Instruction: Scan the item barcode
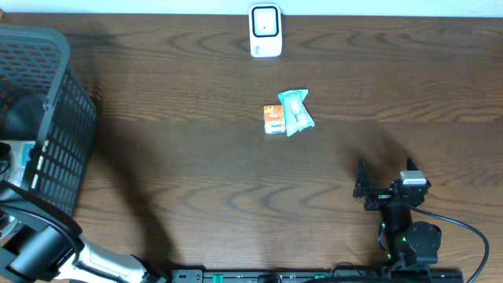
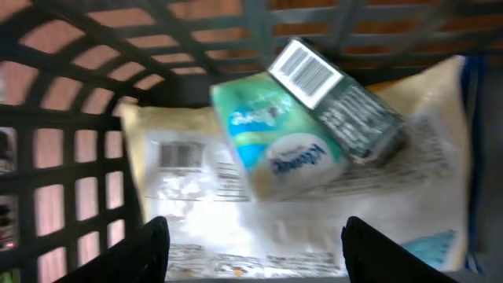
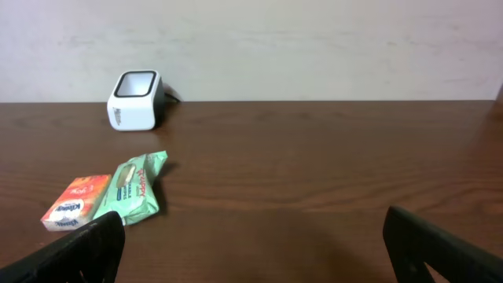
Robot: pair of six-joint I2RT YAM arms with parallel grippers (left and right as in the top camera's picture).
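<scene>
The basket (image 1: 55, 118) stood at the 9 o'clock edge of the table (image 1: 196, 196), and the frame cut off its outer side. The left arm (image 1: 39, 244) entered from 7 o'clock. The overhead view did not show its end effector.

In the wrist view, the left gripper (image 2: 255, 228) hung inside the basket with its fingers (image 2: 149, 248) well apart and nothing between them. The picture was blurred. Below the gripper lay a tissue pack (image 2: 275, 145). A dark green box (image 2: 346, 106) rested against the pack at 1 o'clock, with its barcode face up. Both sat on a flat white bag (image 2: 196, 212) whose print could not be read and whose lower edge was out of view.

The scanner (image 1: 266, 30) stood at 12 o'clock on the table. Near the centre, an orange pack (image 1: 273, 119) lay touching a green packet (image 1: 296, 112).

The right gripper (image 3: 251, 224) was at 5 o'clock above the table, fully spread and holding nothing. Only its fingertips showed in its own camera.
</scene>
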